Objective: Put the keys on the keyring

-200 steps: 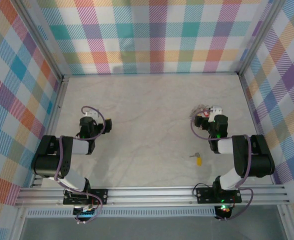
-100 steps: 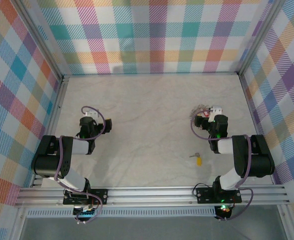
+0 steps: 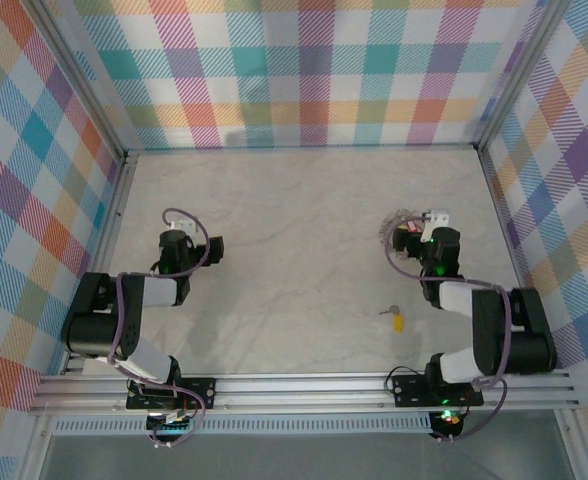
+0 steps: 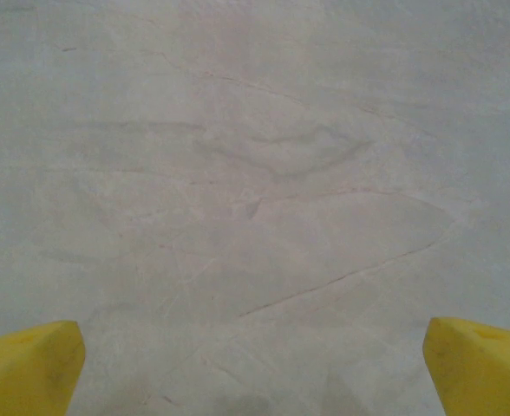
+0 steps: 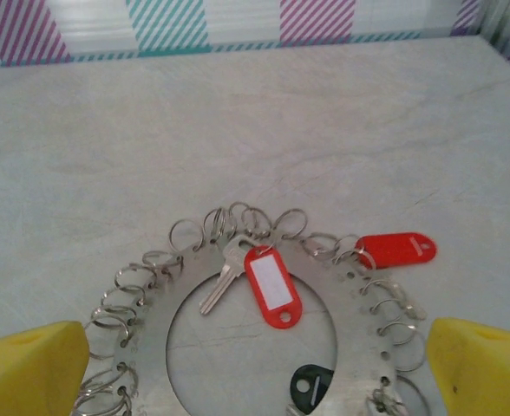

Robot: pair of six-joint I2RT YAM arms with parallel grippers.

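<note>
**Top external view.** The keyring (image 3: 401, 226) lies on the pale marbled table (image 3: 294, 210), right of centre toward the far side. The right gripper (image 3: 432, 222) sits just beside it and partly covers it. At this size its detail is too small to make out beyond a red speck. A yellow-tagged key (image 3: 396, 319) lies apart from the ring, nearer the arm bases, alone on the surface. The left gripper (image 3: 179, 228) is over bare table on the left side, well apart from both items. Neither gripper's jaw stance can be judged from above.

**Left wrist view.** The left gripper (image 4: 255, 373) stands spread wide. Its yellow fingertips (image 4: 25, 368) sit in the two bottom corners, cut off by the frame edge, with bare veined table (image 4: 255, 173) between them.

**Right wrist view.** The right gripper (image 5: 255, 373) is likewise spread wide, with one yellow fingertip (image 5: 29, 368) in each bottom corner, holding nothing. Between them lies the keyring (image 5: 147, 334), a flat silver band fringed with small wire loops. Its near part is cut off by the bottom edge. A red-tagged key (image 5: 223, 279) lies across the ring's opening with its head at the far loops. Whether it is hooked on cannot be told. Its tag carries a white insert with no legible writing. A second red tag (image 5: 396, 249) lies outside the band on the right, its face unreadable. A dark tag (image 5: 311, 386) is partly cut off at the bottom.
</note>
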